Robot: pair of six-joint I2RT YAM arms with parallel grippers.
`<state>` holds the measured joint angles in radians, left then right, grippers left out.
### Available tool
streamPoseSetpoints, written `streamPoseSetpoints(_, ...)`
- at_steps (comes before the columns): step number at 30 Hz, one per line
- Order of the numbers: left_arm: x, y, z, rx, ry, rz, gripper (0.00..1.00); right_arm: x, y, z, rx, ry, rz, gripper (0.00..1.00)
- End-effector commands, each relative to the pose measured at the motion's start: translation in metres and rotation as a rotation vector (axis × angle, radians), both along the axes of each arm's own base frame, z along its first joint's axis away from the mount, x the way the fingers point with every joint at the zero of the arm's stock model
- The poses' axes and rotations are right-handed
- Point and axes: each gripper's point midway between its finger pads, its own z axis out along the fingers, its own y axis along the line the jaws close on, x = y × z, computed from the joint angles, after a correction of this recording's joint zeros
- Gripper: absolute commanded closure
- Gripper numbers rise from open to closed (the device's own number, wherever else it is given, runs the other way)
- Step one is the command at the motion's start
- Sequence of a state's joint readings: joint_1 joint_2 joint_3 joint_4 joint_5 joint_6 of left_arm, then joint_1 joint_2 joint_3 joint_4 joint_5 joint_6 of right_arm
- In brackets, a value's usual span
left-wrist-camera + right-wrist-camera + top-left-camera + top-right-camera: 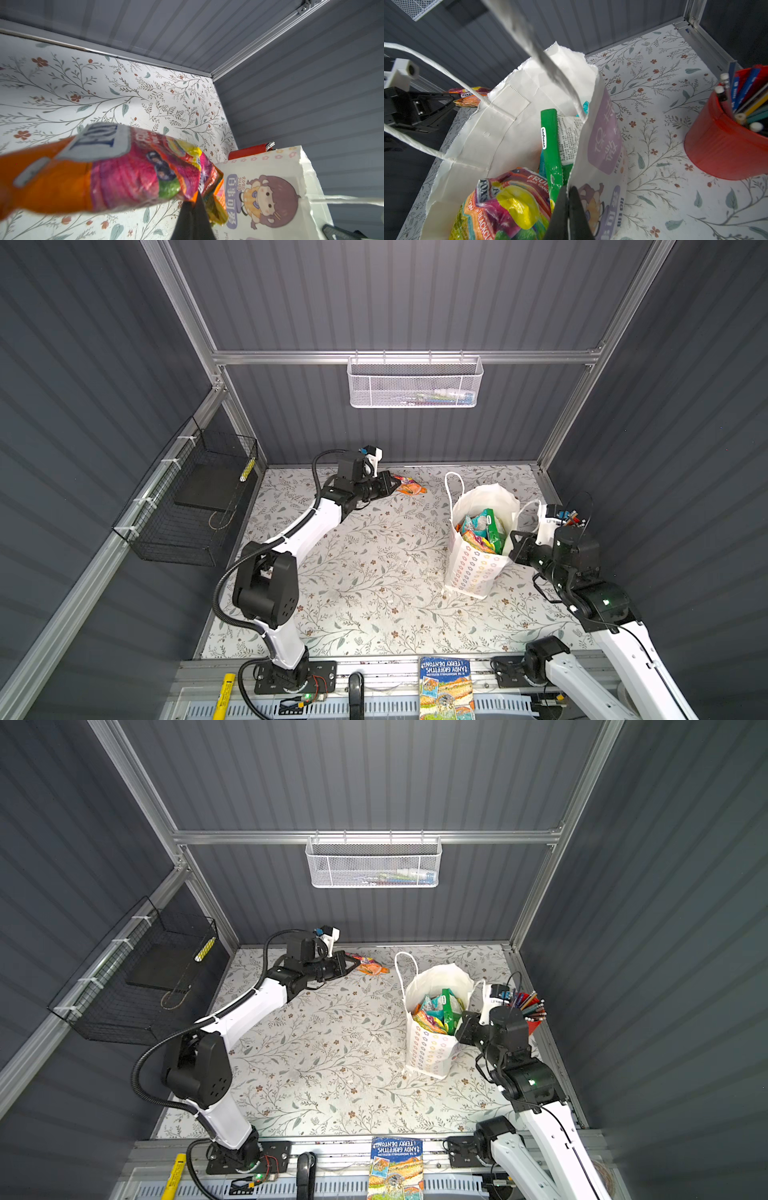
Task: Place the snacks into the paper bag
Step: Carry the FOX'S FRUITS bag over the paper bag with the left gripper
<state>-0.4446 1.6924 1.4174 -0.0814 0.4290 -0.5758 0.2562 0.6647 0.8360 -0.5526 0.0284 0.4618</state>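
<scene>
Right up front, the right gripper (568, 197) is pinched shut on the rim of the paper bag (469, 572), propping its mouth open. The bag stands upright on the floral table (365, 572), and it's well stocked: snacks (482, 531) piled inside, FOX'S packets plus green and teal ones. Far back, the left gripper (392, 485) is clamped on an orange-pink FOX'S packet (124, 166), well apart from the bag. I'd call this nearly done, with no other loose snacks in sight.
</scene>
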Motion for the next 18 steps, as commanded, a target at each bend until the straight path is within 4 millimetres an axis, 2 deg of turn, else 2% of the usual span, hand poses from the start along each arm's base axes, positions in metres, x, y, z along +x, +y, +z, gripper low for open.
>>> streamPoseSetpoints(1,-0.028,0.007,0.032,0.069,-0.117,0.008,1.00,0.002,0.002,0.013,0.000,-0.062,0.014,1.00)
streamPoseSetpoints(6,-0.068,0.007,0.079,0.091,-0.225,-0.002,1.00,0.002,0.000,0.013,-0.006,-0.064,0.006,1.00)
streamPoseSetpoints(7,-0.075,0.006,0.104,0.069,-0.269,-0.007,1.00,0.002,0.000,0.013,-0.007,-0.063,0.006,1.00)
streamPoseSetpoints(12,-0.110,0.007,0.157,0.014,-0.369,-0.042,1.00,-0.001,0.001,0.017,-0.001,-0.073,0.012,1.00)
streamPoseSetpoints(16,-0.127,-0.004,0.186,-0.023,-0.411,-0.105,1.00,-0.002,-0.002,0.020,-0.008,-0.080,0.000,1.00)
streamPoseSetpoints(18,-0.138,-0.019,0.198,-0.020,-0.436,-0.157,1.00,-0.003,-0.002,0.022,-0.008,-0.086,0.001,1.00)
